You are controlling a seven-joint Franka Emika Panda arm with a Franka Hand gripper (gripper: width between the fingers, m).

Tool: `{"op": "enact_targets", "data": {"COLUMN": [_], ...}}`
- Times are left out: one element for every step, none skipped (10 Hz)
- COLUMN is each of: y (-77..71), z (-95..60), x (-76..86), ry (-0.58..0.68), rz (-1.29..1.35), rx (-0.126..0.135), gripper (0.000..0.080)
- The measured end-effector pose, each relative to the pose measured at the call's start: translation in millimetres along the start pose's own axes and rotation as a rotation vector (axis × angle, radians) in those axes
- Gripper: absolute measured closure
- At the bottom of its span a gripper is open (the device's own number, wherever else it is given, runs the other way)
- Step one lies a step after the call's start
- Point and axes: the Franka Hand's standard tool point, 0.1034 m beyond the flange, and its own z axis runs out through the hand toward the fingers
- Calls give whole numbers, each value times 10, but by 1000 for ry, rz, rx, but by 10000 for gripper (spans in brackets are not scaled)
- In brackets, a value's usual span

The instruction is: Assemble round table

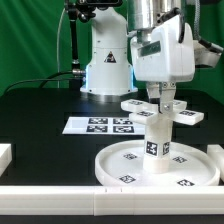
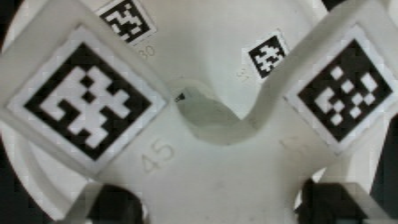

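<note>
Exterior view: marker board [image 1: 98, 125] behind disc [image 1: 120, 165]

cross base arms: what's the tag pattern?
Black-and-white square tags on the white cross base; clearest in the wrist view.

You get even, bright overhead light in the exterior view: white parts glare slightly against the black table [image 1: 40, 105], soft shadows only. Your wrist view is soft, blurring toward 6 o'clock, tags [image 2: 89, 95] smeared at their edges.
</note>
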Motion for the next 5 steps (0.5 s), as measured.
{"op": "enact_targets", "data": {"y": [2,4,-26,-64,-93], "z": [0,-82,-213,-349,-428], "x": [-5,-11,-12,-27,-46], "ry": [-2,-18,-33,-47,-55], "rz": [-9,-57,-83,-99,-101], "rx": [0,-13,-8,-1,6], "gripper": [206,166,166,153,153]}}
